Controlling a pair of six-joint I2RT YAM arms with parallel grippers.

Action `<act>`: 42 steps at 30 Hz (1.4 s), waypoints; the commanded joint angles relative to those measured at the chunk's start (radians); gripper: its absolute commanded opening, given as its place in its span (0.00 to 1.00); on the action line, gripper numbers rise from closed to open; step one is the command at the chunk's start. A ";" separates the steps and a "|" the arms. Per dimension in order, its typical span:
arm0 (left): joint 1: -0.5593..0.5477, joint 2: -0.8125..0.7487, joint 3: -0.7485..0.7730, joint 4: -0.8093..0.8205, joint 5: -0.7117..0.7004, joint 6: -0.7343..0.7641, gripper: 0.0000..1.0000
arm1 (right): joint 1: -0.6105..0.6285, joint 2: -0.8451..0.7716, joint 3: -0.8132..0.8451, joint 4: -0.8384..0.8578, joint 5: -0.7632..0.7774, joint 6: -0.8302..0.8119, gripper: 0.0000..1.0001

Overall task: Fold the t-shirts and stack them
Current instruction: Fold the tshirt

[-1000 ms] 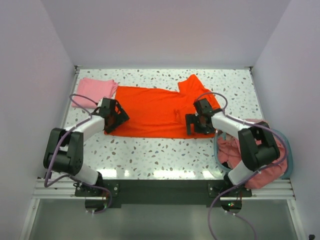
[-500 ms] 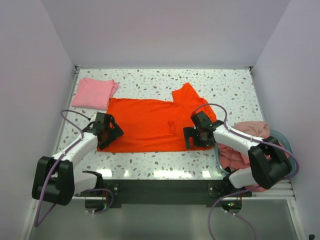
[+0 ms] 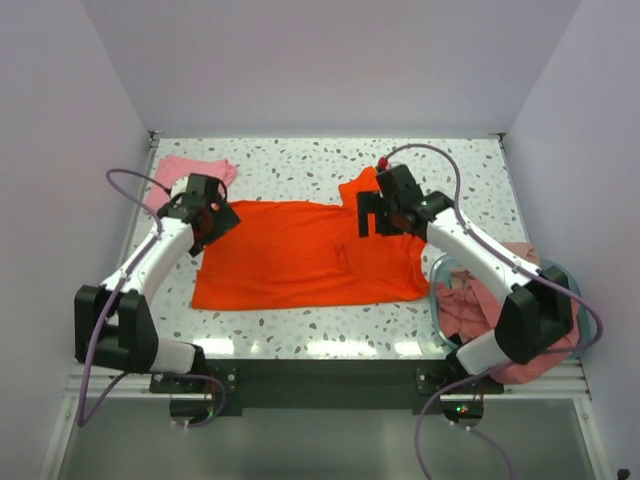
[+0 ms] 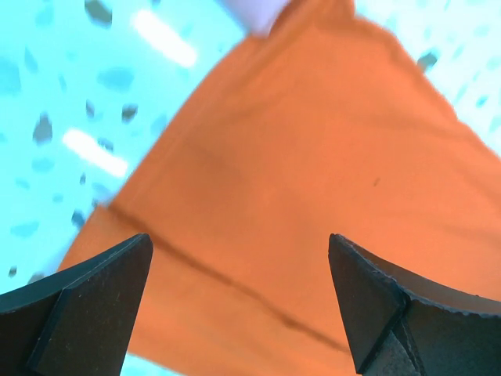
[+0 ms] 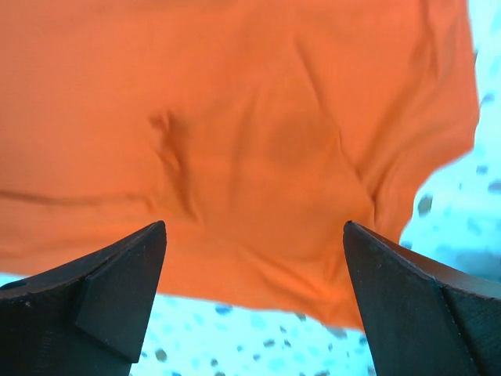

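Observation:
A bright orange-red t-shirt (image 3: 300,255) lies spread flat in the middle of the speckled table. My left gripper (image 3: 213,217) hovers open over its far left corner. My right gripper (image 3: 377,213) hovers open over the far right sleeve. In the left wrist view the left gripper (image 4: 239,241) has only orange cloth (image 4: 329,157) below it. In the right wrist view the right gripper (image 5: 254,227) frames the shirt's wrinkled cloth (image 5: 250,133), nothing held. A folded light pink t-shirt (image 3: 178,168) lies at the far left, partly behind the left arm. Salmon-pink t-shirts (image 3: 478,305) fill the tub.
The round teal tub (image 3: 577,310) stands at the near right, with cloth spilling over its near side. White walls enclose the table on three sides. Bare speckled tabletop (image 3: 300,160) shows beyond the orange shirt.
The orange shirt slid toward the near edge. Both grippers then rose off its near part and moved to its far edge. The left arm now covers part of the pink shirt.

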 commanded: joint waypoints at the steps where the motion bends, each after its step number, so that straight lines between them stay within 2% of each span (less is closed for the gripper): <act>1: 0.032 0.134 0.152 0.004 -0.065 0.039 1.00 | -0.041 0.121 0.148 0.017 0.034 -0.028 0.99; 7: 0.038 0.404 0.405 0.047 -0.041 0.078 1.00 | -0.090 0.326 0.403 0.027 0.030 -0.071 0.99; 13: 0.037 0.593 0.575 0.045 -0.001 0.105 0.86 | -0.153 0.510 0.598 0.030 0.014 -0.078 0.99; 17: 0.037 0.708 0.664 0.002 -0.022 0.091 0.82 | -0.182 0.613 0.702 0.048 0.003 -0.100 0.99; 22: 0.032 0.780 0.709 0.012 -0.042 0.065 0.72 | -0.182 0.705 0.790 0.062 -0.003 -0.145 0.99; 26: 0.028 0.849 0.776 -0.028 -0.060 0.017 0.70 | -0.182 0.732 0.785 0.088 -0.013 -0.163 0.99; 34: 0.025 0.866 0.815 -0.091 -0.100 -0.047 0.70 | -0.182 0.794 0.820 0.131 -0.017 -0.228 0.99; 39: 0.023 0.897 0.868 -0.163 -0.131 -0.090 0.70 | -0.182 0.873 0.900 0.163 -0.017 -0.254 0.99; 42: 0.022 0.932 0.899 -0.214 -0.149 -0.113 0.65 | -0.182 0.948 0.977 0.188 -0.027 -0.272 0.99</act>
